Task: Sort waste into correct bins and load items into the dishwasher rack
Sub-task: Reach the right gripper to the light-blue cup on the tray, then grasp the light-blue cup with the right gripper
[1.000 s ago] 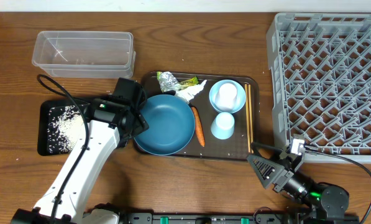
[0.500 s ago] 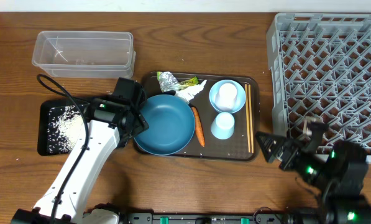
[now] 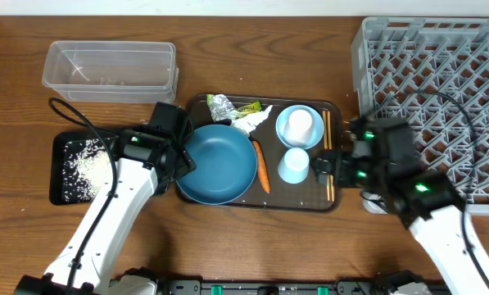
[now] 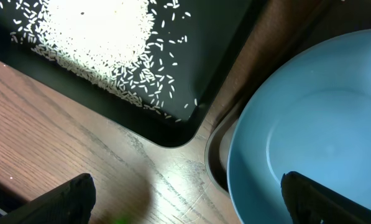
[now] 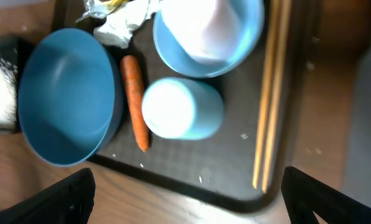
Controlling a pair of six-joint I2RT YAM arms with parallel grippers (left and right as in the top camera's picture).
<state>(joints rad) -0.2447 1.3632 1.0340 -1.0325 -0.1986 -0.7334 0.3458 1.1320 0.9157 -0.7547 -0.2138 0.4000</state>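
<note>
The brown serving tray sits mid-bench, and the places below are read as a clock face centred on it. The large dark-blue bowl fills its 8 o'clock part, upright and empty. Just beside that bowl's 3 o'clock rim lies the carrot, running 12 to 6. At 12 o'clock the crumpled foil, the green-yellow wrapper and the white tissue are bunched together, touching. The small pale-blue bowl is at 1 o'clock with something white and rounded in it, perhaps an upturned cup; the view is too soft to be sure. The pale-blue cup stands just at that bowl's 6 o'clock. The chopsticks lie along the tray's 3 o'clock edge.

Off the tray, the grey rack is near at 2 o'clock and the clear tub lies at 10. The black tray at 9 holds the loose rice.

The left tool is spread wide and holds nothing. In its wrist view the dark-blue bowl's 9 o'clock rim shows between its fingertips. The right tool is also wide and empty, above the serving tray's 4 o'clock edge, with the cup and chopsticks in view beneath it.
</note>
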